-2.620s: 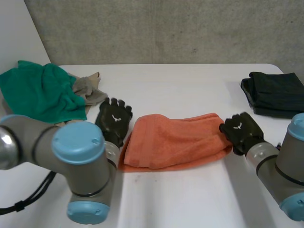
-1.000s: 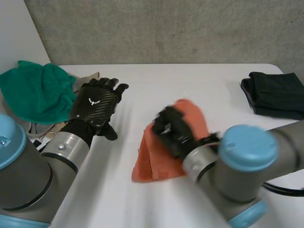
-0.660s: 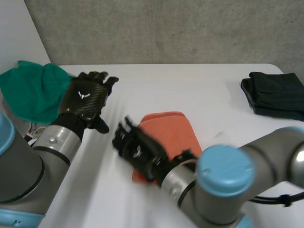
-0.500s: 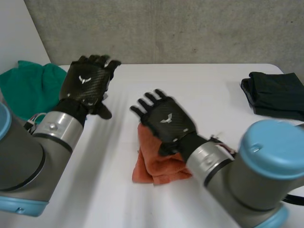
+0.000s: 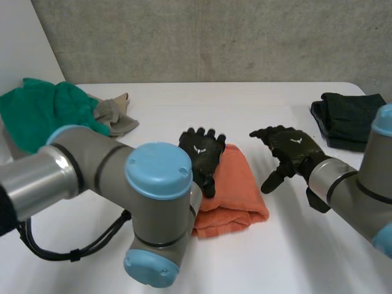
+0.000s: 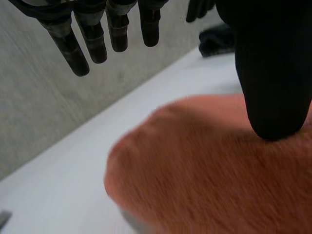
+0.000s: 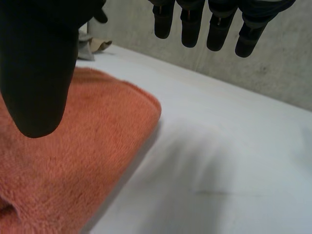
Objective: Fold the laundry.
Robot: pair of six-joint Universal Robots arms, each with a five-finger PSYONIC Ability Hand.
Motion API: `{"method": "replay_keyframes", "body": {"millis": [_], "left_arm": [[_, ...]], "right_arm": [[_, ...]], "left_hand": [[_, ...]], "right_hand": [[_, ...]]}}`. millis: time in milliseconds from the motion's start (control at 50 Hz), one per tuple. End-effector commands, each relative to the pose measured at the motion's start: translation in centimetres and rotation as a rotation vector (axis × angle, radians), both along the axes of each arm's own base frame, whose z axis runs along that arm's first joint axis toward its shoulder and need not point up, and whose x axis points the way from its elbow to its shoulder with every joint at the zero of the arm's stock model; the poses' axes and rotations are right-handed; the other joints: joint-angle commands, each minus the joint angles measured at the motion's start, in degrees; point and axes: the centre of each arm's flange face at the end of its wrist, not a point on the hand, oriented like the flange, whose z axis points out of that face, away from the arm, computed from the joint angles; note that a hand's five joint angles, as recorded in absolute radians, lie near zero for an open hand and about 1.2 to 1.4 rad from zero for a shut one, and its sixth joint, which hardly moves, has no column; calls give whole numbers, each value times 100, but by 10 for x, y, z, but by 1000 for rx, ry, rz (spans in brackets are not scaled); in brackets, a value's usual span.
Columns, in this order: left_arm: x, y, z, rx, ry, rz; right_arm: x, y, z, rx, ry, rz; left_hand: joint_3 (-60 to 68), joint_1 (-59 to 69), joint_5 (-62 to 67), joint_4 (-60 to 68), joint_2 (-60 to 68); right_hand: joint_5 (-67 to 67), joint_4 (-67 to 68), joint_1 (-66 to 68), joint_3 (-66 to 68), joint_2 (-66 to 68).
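The orange towel is now seen doubled into a short, thick stack, where moments ago it was stretched long between the two hands. The far end was carried across by the right hand, and the cloth has since been released. That hand is now held just beside the towel and clear of it, with its fingers straight and spread and nothing gripped. In its wrist view the towel's rounded edge is seen below the thumb, with bare table under the fingertips.

Meanwhile the left hand has been brought back in from its raised position. The towel is found under its palm and thumb, and its fingers are held straight and relaxed, so nothing is clasped. Whether the cloth is actually being pressed cannot be told.

A green cloth and a beige cloth are left heaped well apart from the left hand, and a black folded garment is seen beyond the right hand.

This fold is judged complete. Only smoothing seems to be left before the heap is tackled.
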Motion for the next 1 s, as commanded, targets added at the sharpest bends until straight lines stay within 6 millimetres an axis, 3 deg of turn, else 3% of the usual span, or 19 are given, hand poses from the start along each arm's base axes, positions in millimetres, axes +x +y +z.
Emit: {"method": "replay_keyframes", "body": {"millis": [20,180,380,540,620,700,760,860,920,1000], "left_arm": [[10,2,-16,35,-62,27],[33,6,-31,85,-159,101],[45,0,-39,86,-234,117],[48,-4,-36,64,-266,107],[44,-7,-9,15,-199,86],[39,-14,33,-48,-88,-2],[40,-19,53,-78,-39,-51],[33,-19,89,-128,50,-248],[29,-14,96,-112,57,-343],[28,-8,105,-68,55,-452]], "right_arm": [[14,-1,-20,45,7,52],[38,10,-27,43,10,137],[53,13,-62,76,93,182],[46,12,-51,-41,222,144],[50,23,-31,-124,243,164],[54,43,-7,-223,212,191],[54,58,-5,-256,203,207],[52,94,-30,-279,260,284],[52,109,-44,-292,284,315],[53,113,-55,-318,284,320]], "left_hand": [[-9,128,-48,43,27],[-9,128,-48,43,27],[-9,128,-48,43,27],[25,161,-14,77,60],[25,161,-14,77,60],[41,178,2,93,77],[58,195,20,110,94],[109,245,70,161,144],[109,246,70,161,144],[109,246,70,161,144]], "right_hand": [[-294,-228,-275,-188,-202],[-294,-228,-275,-188,-202],[-294,-228,-275,-188,-202],[-294,-228,-275,-188,-202],[-294,-228,-275,-188,-202],[-294,-228,-275,-188,-202],[-294,-228,-275,-188,-202],[-294,-228,-275,-188,-202],[-294,-228,-275,-188,-202],[-294,-228,-275,-188,-202]]}}
